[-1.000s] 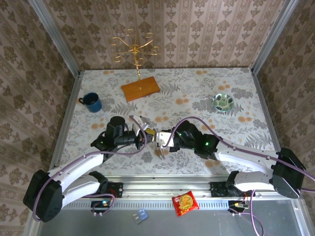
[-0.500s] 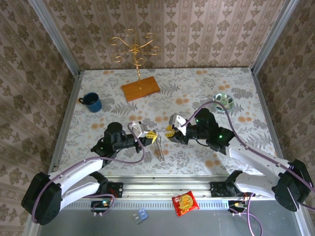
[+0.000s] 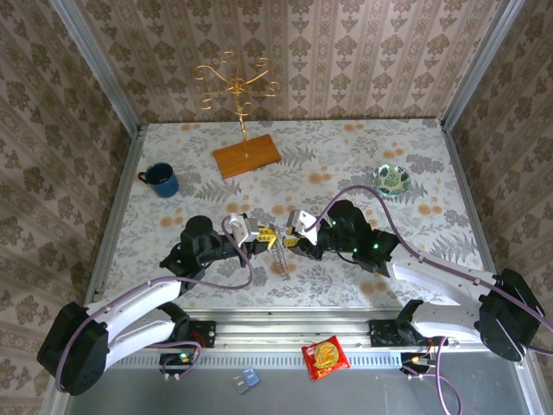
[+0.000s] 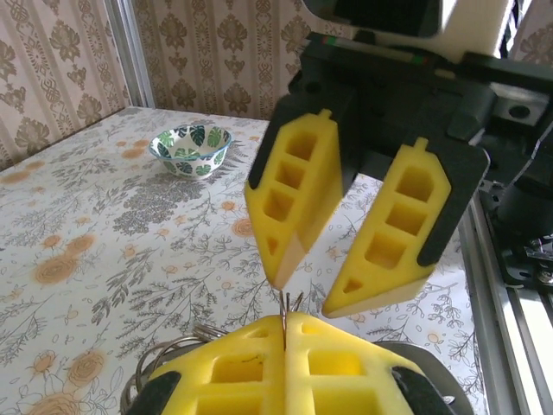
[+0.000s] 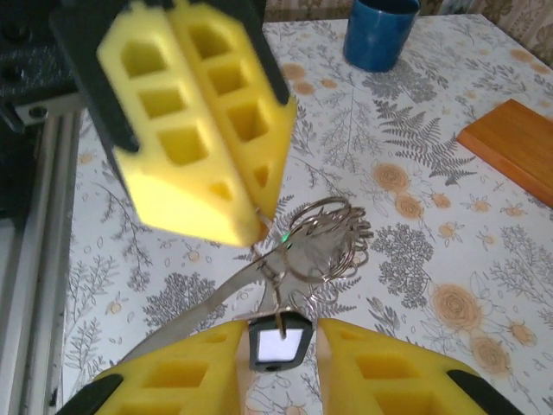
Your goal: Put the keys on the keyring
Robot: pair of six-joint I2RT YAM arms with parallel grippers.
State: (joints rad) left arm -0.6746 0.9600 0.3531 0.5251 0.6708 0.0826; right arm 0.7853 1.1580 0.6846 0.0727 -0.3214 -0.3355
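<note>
The keyring (image 5: 333,232) is a bunch of thin wire coils hanging well above the table between the two grippers. My left gripper (image 4: 285,318) is shut on one of its wires; it is also at the top left of the right wrist view (image 5: 257,216). A long silvery blade (image 5: 194,307) slants down from the coils and shows from above (image 3: 281,262). A dark key head with a white face (image 5: 278,341) sits between the pads of my right gripper (image 5: 281,327), which is closing on it. A small green glint (image 5: 283,235) sits among the coils. From above, the left gripper (image 3: 265,237) and right gripper (image 3: 292,239) nearly meet.
A blue mug (image 3: 162,180) stands at the left. At the back is a gold hook stand on a wooden base (image 3: 246,156), and a patterned bowl (image 3: 391,179) sits at the right. A red snack packet (image 3: 325,356) lies beyond the table's near rail.
The right gripper drew away to the right and back, then returned close to the left gripper. The left gripper stayed shut and rose slightly.
</note>
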